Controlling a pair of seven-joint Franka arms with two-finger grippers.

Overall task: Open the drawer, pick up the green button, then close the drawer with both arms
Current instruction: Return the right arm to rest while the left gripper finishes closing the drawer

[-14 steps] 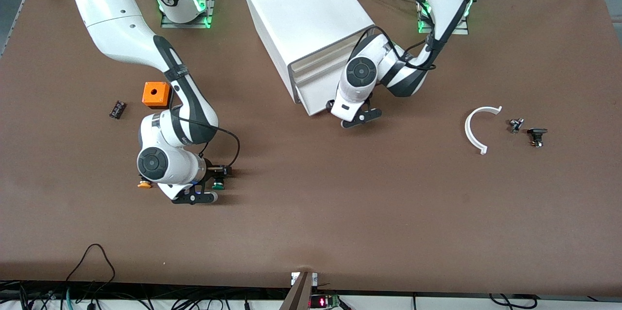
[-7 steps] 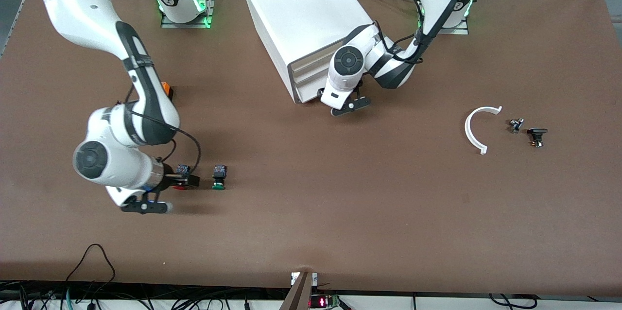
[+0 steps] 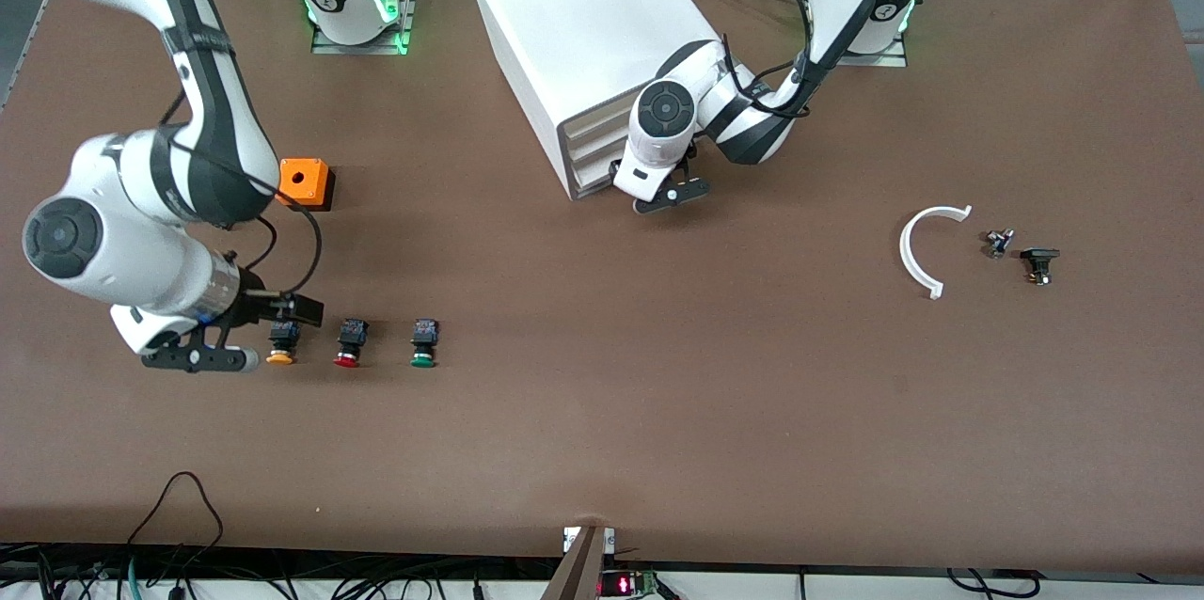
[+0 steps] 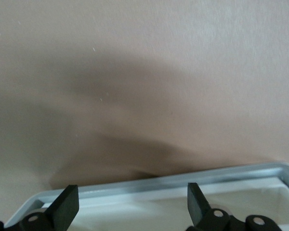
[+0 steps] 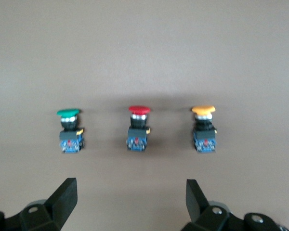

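At the cabinet's (image 3: 593,45) front, the left pincer (image 3: 663,196) stands spread and empty against the drawer (image 3: 594,175), which looks almost shut. Toward the right arm's end of the surface (image 3: 658,393), the right pincer (image 3: 282,310) hangs spread and empty high over the red-capped button. The green button (image 3: 423,343) lies on the surface one place along the row, past the red-capped button (image 3: 350,343), toward the left arm's end, cap pointing nearer the front camera.

Green-capped button (image 3: 423,343) lying on table beside red one, drawer (image 3: 594,169) pushed nearly shut in white cabinet
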